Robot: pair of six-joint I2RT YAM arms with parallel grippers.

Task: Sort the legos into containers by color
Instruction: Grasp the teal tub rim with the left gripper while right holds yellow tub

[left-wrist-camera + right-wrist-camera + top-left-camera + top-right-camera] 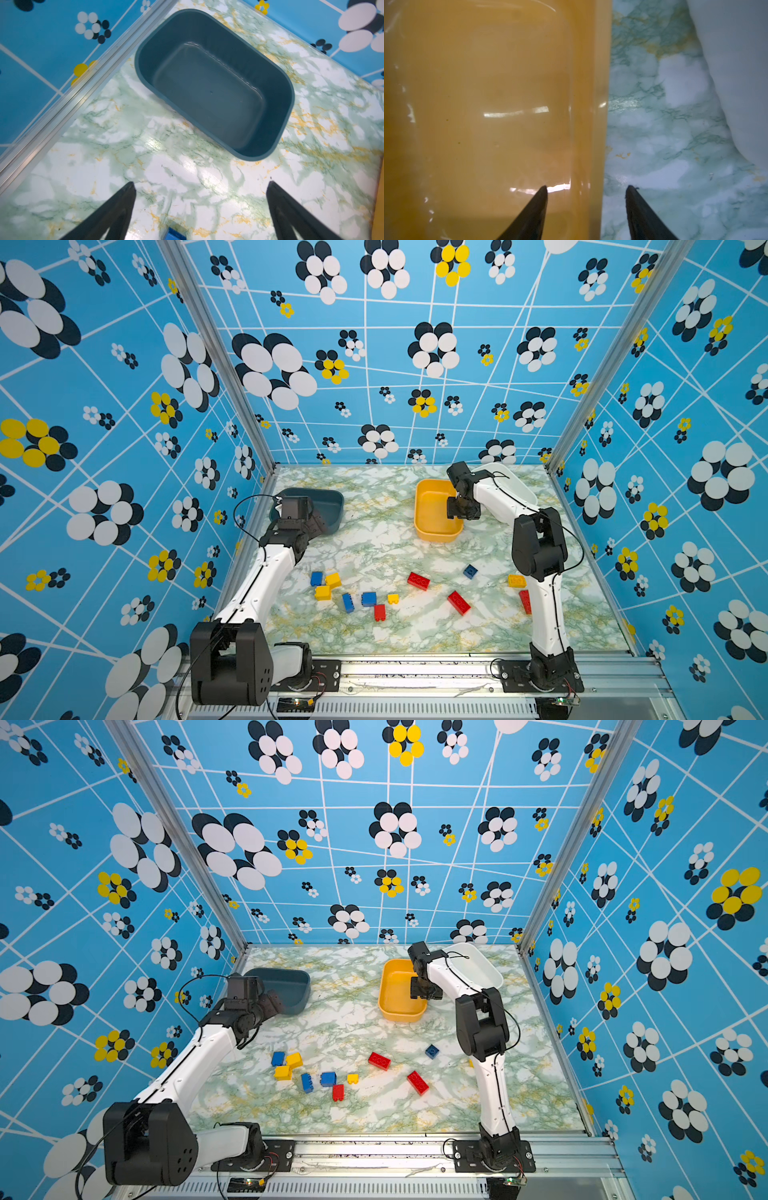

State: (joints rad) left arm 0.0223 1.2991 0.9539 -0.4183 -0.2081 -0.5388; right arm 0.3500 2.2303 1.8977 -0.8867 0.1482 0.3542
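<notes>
the glossy green-and-white marbled tabletop (374, 539) carries everything. the smooth yellow-orange rounded plastic tub (432, 510) sits toward the back, its right wall partly hidden in both top views by the right gripper (586, 187); the white plastic tub (521, 485) just right of it is half covered by the right arm (540, 547), and the dark teal plastic tub (149, 54), well to its left, has its near end hidden behind the left gripper (200, 182). the right gripper's black tapered fingers (533, 212) stand apart astride the yellow tub's right wall, one over its floor, one over the table, clasping nothing. the left gripper's are spread wide and empty; a blue scrap (173, 235) between them is cut off at the frame edge, too little to name. the chunky studded red, blue and yellow lego bricks (368, 598) lie loose on the table in front of the yellow tub; one red brick (525, 601) is half hidden behind the right arm.
</notes>
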